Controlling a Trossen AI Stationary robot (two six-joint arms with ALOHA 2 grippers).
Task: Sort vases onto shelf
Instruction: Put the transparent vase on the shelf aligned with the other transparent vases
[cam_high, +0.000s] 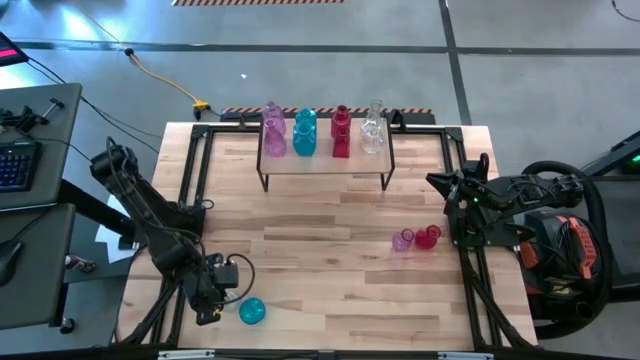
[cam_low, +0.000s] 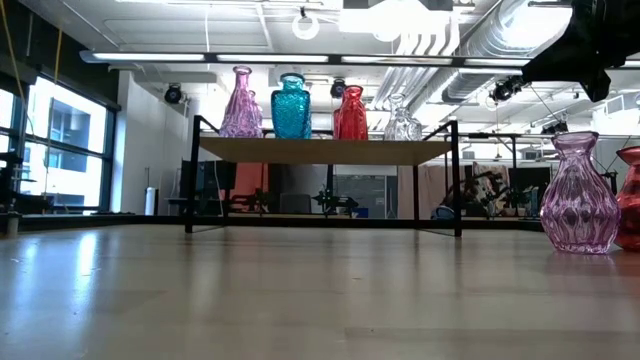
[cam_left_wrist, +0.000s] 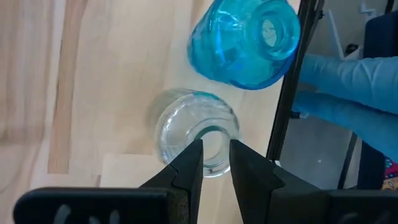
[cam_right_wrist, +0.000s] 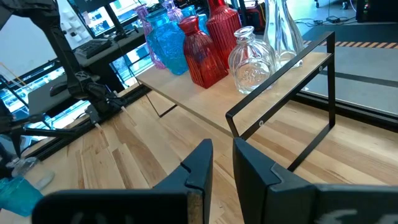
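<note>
The shelf (cam_high: 325, 160) stands at the table's far middle and carries pink, teal, red and clear vases (cam_low: 291, 106). A pink vase (cam_high: 402, 240) and a red vase (cam_high: 428, 236) stand on the tabletop at the right. At the near left corner, my left gripper (cam_high: 210, 312) points steeply down and is slightly open over a clear vase (cam_left_wrist: 186, 124). A teal vase (cam_high: 252, 311) sits right beside it on the table. My right gripper (cam_high: 445, 185) waits shut and empty at the table's right edge, facing the shelf (cam_right_wrist: 186, 102). My left gripper has its two fingers above the clear vase's mouth, not gripping it. The fingers (cam_left_wrist: 189, 165) come from above, slanting steeply down. The vase's body reaches away below them toward the tabletop. Its base rests on the wood.
Black frame rails (cam_high: 195, 180) run along the table's left and right sides. Something blue (cam_left_wrist: 348, 81) shows just past the near edge beside the teal vase (cam_left_wrist: 245, 40). Bare wood lies between the shelf and the near edge.
</note>
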